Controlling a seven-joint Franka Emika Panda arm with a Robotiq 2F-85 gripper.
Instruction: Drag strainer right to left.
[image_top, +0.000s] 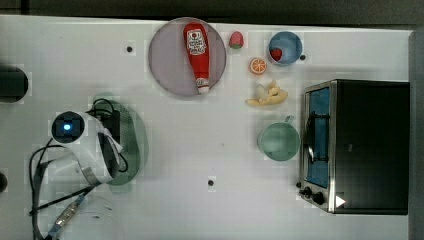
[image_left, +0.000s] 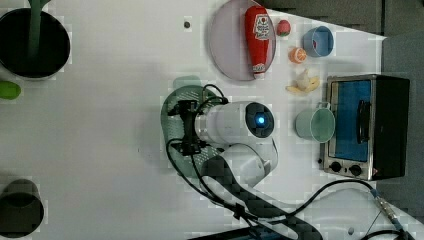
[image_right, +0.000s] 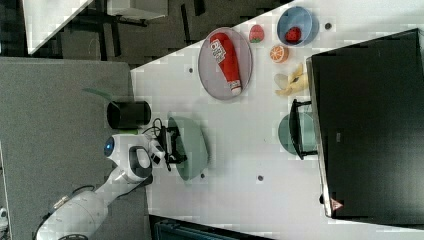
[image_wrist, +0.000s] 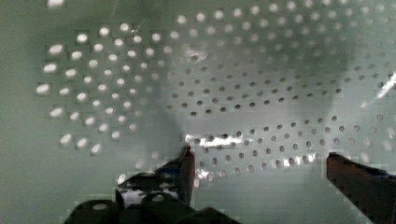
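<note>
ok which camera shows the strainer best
The right view: the strainer shows its bowl beside the arm. In the top and left views the arm covers much of it; the wrist view shows its holes close up.

A red plastic ketchup bottle (image_top: 197, 56) lay on a round grey plate (image_top: 165, 60); a mint-green handled cup (image_top: 279, 141) stood beside a black-and-silver toaster oven (image_top: 367, 146).

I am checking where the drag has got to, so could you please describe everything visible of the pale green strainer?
The large pale mint-green oval plastic strainer sits open side up on the white table, towards the top view's left, far from the toaster oven. Its wall is dotted with many small holes, and a small tab juts from one end. The robot's hand reaches inside the bowl with its fingers spread apart, and the arm covers much of it from above.
</note>
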